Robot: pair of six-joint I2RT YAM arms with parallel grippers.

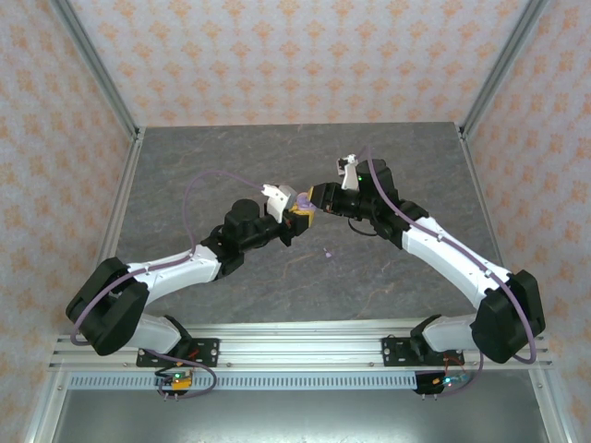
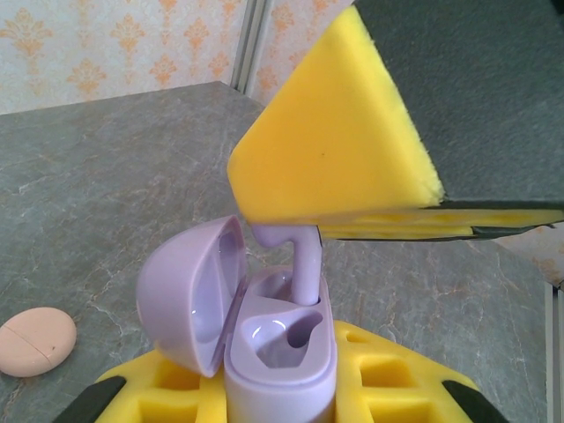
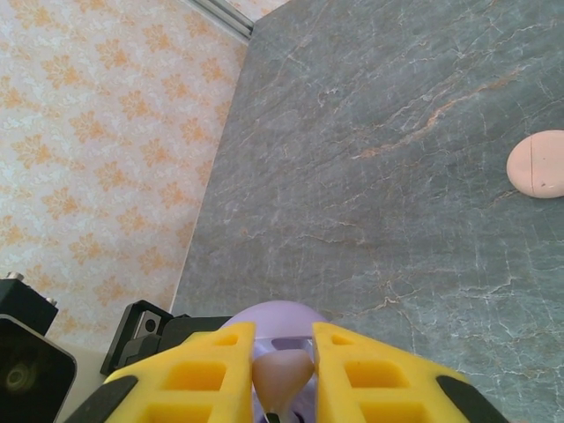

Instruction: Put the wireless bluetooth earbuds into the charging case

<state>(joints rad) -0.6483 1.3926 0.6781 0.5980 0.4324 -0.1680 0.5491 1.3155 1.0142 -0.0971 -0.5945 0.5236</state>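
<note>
The top external camera looks down from high above and behind the arm bases, taking in the whole grey table (image 1: 185, 185) from afar. Each wrist camera peers close along its own yellow fingers: past the left fingers (image 2: 141, 392) across the table towards a wall, and past the right fingers (image 3: 198, 374) slantwise over the table. All three views share the open lavender case (image 1: 304, 198) (both wrist views also catch the lavender earbud (image 2: 305, 264)).

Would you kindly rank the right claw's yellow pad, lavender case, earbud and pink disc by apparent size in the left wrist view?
1. yellow pad
2. lavender case
3. pink disc and earbud look alike; earbud partly hidden
</note>
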